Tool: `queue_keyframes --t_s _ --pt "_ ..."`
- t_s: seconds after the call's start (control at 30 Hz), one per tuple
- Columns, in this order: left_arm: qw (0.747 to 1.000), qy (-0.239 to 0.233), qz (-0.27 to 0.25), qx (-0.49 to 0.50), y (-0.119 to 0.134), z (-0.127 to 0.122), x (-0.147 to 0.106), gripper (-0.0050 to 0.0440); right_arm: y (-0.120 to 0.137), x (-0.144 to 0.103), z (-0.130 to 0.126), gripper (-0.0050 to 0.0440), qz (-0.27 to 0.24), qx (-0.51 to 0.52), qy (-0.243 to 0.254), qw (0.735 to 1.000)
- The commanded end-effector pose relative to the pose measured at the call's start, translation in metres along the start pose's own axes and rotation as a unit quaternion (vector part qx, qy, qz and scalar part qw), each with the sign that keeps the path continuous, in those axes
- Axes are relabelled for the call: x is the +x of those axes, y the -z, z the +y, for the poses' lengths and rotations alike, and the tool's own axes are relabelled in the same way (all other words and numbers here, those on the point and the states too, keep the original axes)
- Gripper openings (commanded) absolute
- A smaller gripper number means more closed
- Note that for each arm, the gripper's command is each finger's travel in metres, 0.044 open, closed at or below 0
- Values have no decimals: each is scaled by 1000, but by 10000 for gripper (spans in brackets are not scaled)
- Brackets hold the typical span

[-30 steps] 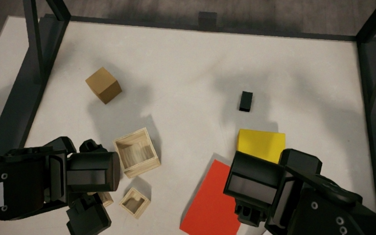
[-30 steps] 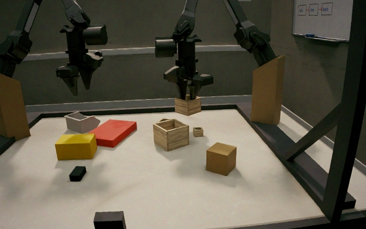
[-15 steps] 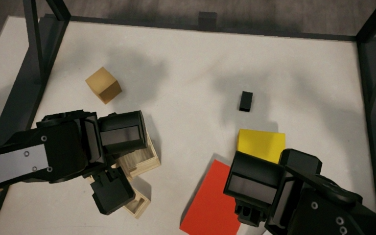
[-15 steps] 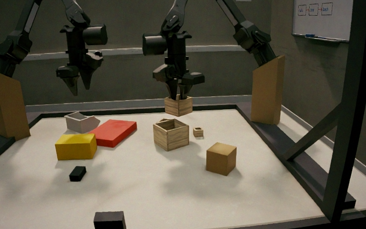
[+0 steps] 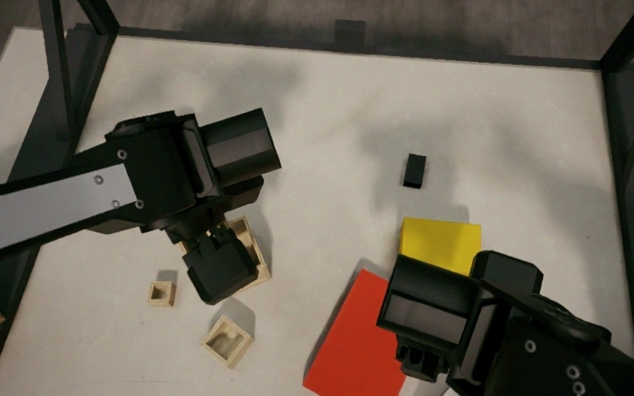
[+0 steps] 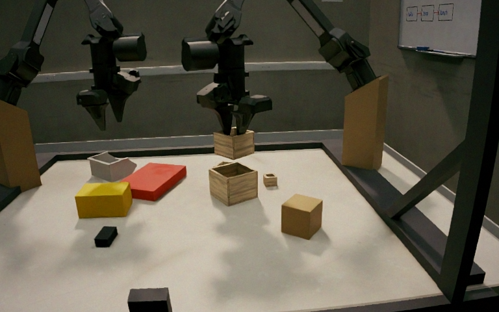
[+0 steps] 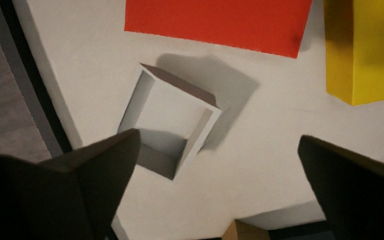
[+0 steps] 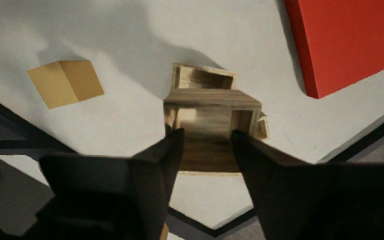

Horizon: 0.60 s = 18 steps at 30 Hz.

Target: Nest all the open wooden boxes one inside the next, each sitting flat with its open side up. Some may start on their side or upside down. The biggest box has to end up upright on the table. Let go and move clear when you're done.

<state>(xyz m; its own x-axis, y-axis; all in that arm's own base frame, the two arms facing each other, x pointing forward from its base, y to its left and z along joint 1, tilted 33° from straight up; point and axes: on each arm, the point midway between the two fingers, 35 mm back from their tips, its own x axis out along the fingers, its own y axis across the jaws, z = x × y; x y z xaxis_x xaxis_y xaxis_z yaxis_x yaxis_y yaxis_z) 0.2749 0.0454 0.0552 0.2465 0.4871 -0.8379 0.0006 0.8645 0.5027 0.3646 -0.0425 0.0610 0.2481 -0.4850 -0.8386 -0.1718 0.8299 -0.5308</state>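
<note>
No box is nested yet: the biggest box (image 5: 264,275) (image 6: 233,185) (image 8: 200,77) stands upright on the table (image 5: 327,139) (image 6: 191,238) (image 7: 260,180) (image 8: 125,30), and three boxes remain to go in. The second box (image 6: 234,147) (image 8: 212,97) hangs above it in the right pincer (image 5: 220,266) (image 6: 234,132) (image 8: 207,133), whose fingers reach inside and seem braced outward against its walls; lowering it squarely looks like the step in hand. The third box (image 5: 226,341) (image 6: 221,163) (image 8: 263,126), open side up, sits towards the table edge farthest from the exterior camera, the tiny box (image 5: 161,294) (image 6: 269,180) nearer the exterior view's right edge. The left pincer (image 5: 423,361) (image 6: 111,125) (image 7: 220,140) is spread wide, grasping nothing. Towards the exterior view's far left corner lie a red slab (image 5: 360,331) (image 6: 154,180) (image 7: 215,22) (image 8: 340,45), a yellow block (image 5: 439,242) (image 6: 102,200) (image 7: 365,55) and a white bin (image 6: 101,169) (image 7: 172,105); a tan cube (image 6: 301,216) (image 8: 65,85) sits towards the right edge, a little black block (image 5: 414,171) (image 6: 106,236) at left. Beyond are grey walls and a whiteboard (image 6: 439,27).
</note>
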Motion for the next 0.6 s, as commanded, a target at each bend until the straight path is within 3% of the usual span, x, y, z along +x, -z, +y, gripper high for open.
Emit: queue_keyframes --t_s 0.0,0.27,0.57 --pt "1000 -1 -7 -4 -3 2 -4 400 -17 -10 3 269 -8 7 5 1000" --pt "1000 -8 -20 1 -14 -1 -2 400 -16 -12 2 269 -10 7 4 1000" --pt "991 -57 -125 3 -77 -25 -1 400 -16 -12 2 269 -10 7 4 1000"
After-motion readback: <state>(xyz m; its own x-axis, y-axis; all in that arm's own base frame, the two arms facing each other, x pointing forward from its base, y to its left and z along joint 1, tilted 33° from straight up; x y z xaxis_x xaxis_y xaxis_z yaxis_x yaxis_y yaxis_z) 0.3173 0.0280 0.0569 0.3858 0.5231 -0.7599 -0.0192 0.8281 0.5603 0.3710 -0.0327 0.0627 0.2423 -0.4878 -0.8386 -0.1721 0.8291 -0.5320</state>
